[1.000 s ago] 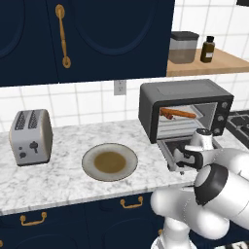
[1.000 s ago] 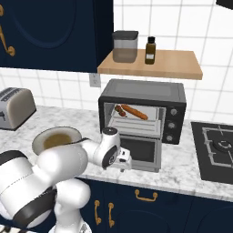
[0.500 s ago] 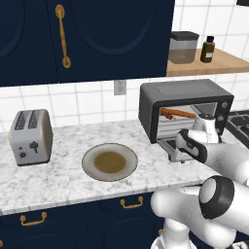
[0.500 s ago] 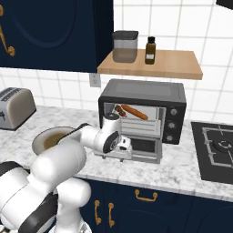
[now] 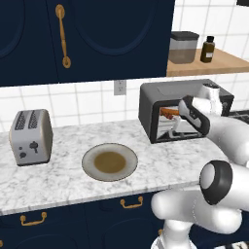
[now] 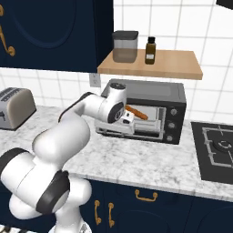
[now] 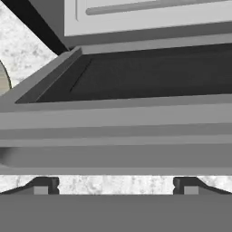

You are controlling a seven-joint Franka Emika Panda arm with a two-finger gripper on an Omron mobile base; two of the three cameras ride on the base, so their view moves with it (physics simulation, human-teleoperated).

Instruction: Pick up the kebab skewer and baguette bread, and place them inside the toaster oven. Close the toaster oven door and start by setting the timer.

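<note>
Take the toaster oven (image 5: pixel 182 112) as your landmark. Far to its left, you had the silver two-slot toaster (image 5: pixel 31 136) standing near the left end of the marble counter (image 5: pixel 63 182), close to the tiled wall. Between that toaster and the oven lay the round plate (image 5: pixel 109 162), bare on top and set toward the counter's front edge, with open marble on both sides of it and a clear strip behind it up to the wall.

At the oven itself, the toaster oven door (image 7: pixel 136 79) was partly open, its dark glass panel tilted partway up toward closed, and the grey bar handle (image 7: pixel 116 149) ran along its outer edge. The gripper (image 7: pixel 116 188) hung just off that handle, on the counter side; its jaws stood wide apart with nothing between them, and the fingertips (image 7: pixel 41 188) were over bare marble, apart from the bar. You could see the baguette bread (image 6: pixel 136 112) inside the cavity, lying slanted on the rack. An orange end (image 5: pixel 170 113) showed in the opening in the left base view; whether the kebab skewer lay beside the loaf you could not tell.

To the oven's right, the knob panel (image 6: pixel 171 123) faced forward, then a stretch of free counter, then the black cooktop (image 6: pixel 218 150). Above the oven, the wooden shelf (image 6: pixel 154 68) carried a canister (image 6: pixel 125 46) and a small dark bottle (image 6: pixel 150 49).
</note>
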